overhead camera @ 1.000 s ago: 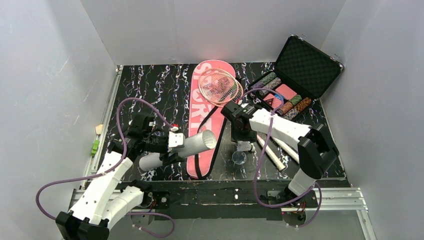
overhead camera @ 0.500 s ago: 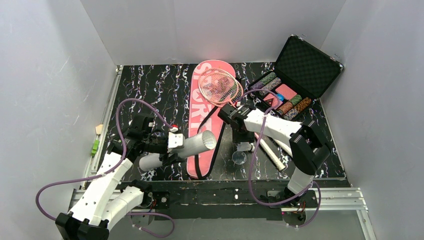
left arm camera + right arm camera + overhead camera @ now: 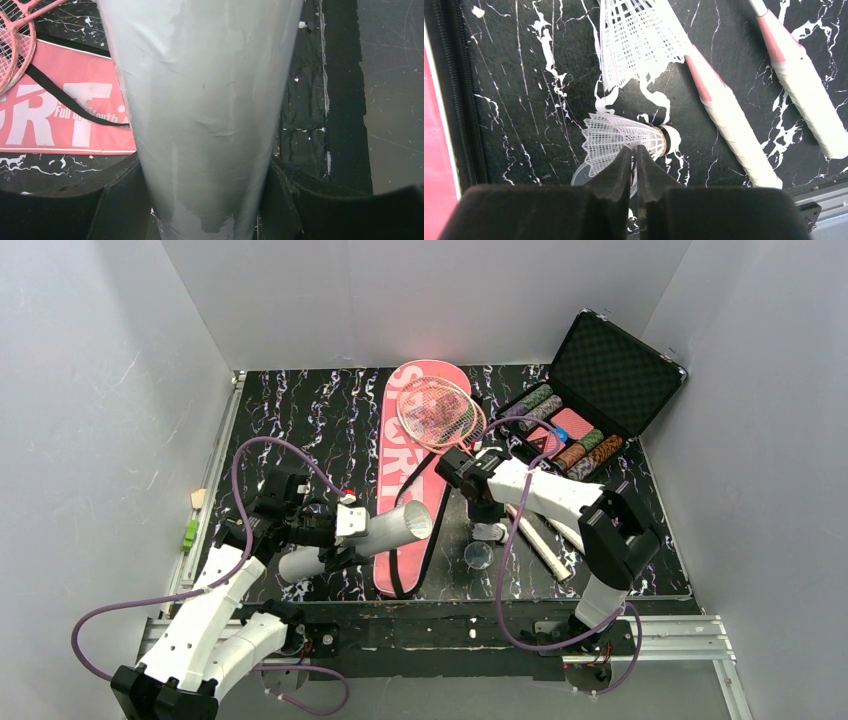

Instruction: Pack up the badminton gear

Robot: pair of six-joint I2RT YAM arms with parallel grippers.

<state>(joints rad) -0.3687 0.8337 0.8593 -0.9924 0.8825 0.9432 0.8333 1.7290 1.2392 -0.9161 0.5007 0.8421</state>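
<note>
Nearest the arm bases, the left gripper [image 3: 340,530] was clamped around the white tube [image 3: 378,531], roughly mid-length. The tube's long axis ran from near-left to far-right. Its open mouth faced right and sat over the right part of the pink SPORT bag [image 3: 392,455].

Over on the right, a clear round piece [image 3: 478,556] sat on the black marbled surface [image 3: 310,410]. Just past it, the right gripper [image 3: 633,156] pointed down, fingers pinched nearly together on the skirt of a shuttlecock [image 3: 624,136]. That one lay on its side, cork end toward the racket handles [image 3: 730,135]. A second shuttlecock [image 3: 636,40] lay just beyond it, partly cut off by the wrist view's edge.

The two handles lay side by side on the surface. The rackets ran diagonally from near-right to far-left, with the pink racket heads [image 3: 437,412] resting on the bag's far end. The bag itself lay lengthwise, near to far. At the far right stood an open case [image 3: 610,370] of poker chips.
</note>
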